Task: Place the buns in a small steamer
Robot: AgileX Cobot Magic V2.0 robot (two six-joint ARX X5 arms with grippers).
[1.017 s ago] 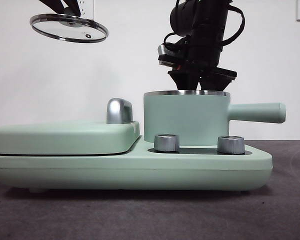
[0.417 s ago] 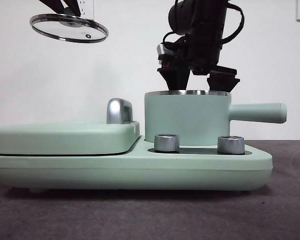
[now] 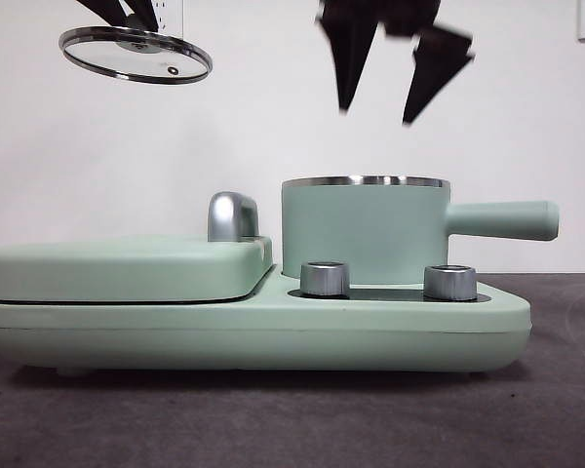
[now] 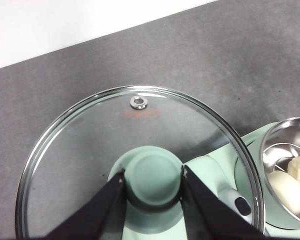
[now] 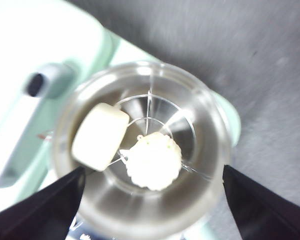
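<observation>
Both buns sit inside the small steamer (image 3: 364, 230), on its steel rack; smooth block bun (image 5: 100, 136) and ridged dome bun (image 5: 154, 161) touching or nearly so, hard to tell in the blurred right wrist view; green specks not resolvable there; left wrist view catches the same two buns at the pot's edge only. Steamer stands on the right half of the mint-green cooker base (image 3: 253, 331), straight side handle (image 3: 502, 219) pointing right; two steel knobs (image 3: 325, 278) just in front of it; flat griddle lid (image 3: 127, 268) with chrome handle (image 3: 232, 214) on the left half; base rests on the dark grey worktop (image 3: 273, 419).

Right end effector (image 3: 375, 112) hangs well above the steamer's open mouth, jaws spread wide, nothing between them; motion-blurred in front view. Left end effector (image 4: 153, 177) up high at the left, clamped on the green knob (image 4: 154, 174) of the glass lid (image 3: 135, 54); lid held clear in the air, slightly tilted, well apart from the steamer.
</observation>
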